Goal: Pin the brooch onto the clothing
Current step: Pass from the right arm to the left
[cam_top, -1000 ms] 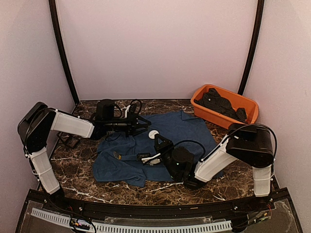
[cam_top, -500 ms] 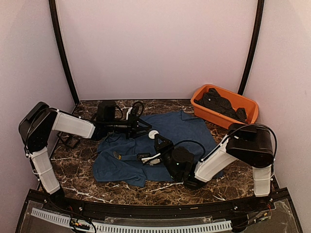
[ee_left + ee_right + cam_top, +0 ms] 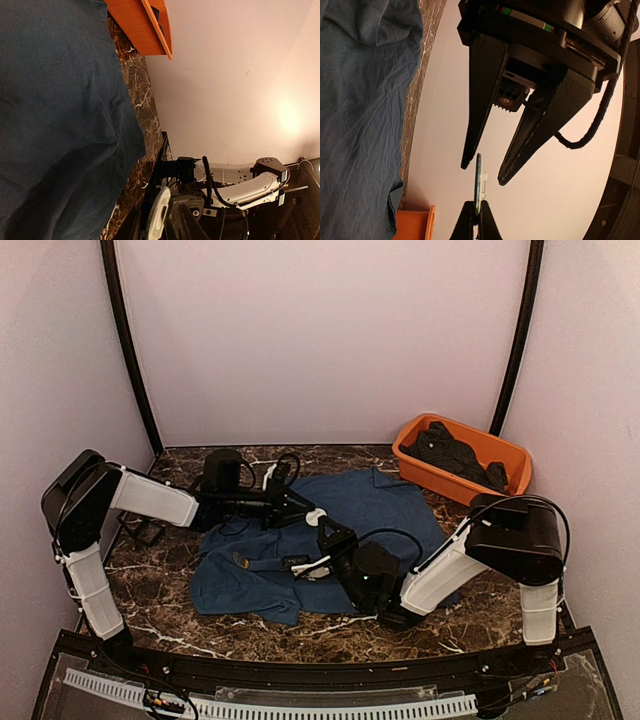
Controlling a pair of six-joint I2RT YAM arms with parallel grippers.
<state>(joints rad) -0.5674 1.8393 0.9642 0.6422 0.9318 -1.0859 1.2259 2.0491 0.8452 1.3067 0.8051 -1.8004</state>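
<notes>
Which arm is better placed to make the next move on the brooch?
Left, probably. The left claw has its jaws open on either side of the brooch, not touching it, while the right claw pinches it shut.

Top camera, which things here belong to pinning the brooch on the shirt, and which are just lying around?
In the job: navy T-shirt, brooch, right gripper pinching it, left gripper open around it.
Just lying about: orange tub, dark clothes inside it.
</notes>
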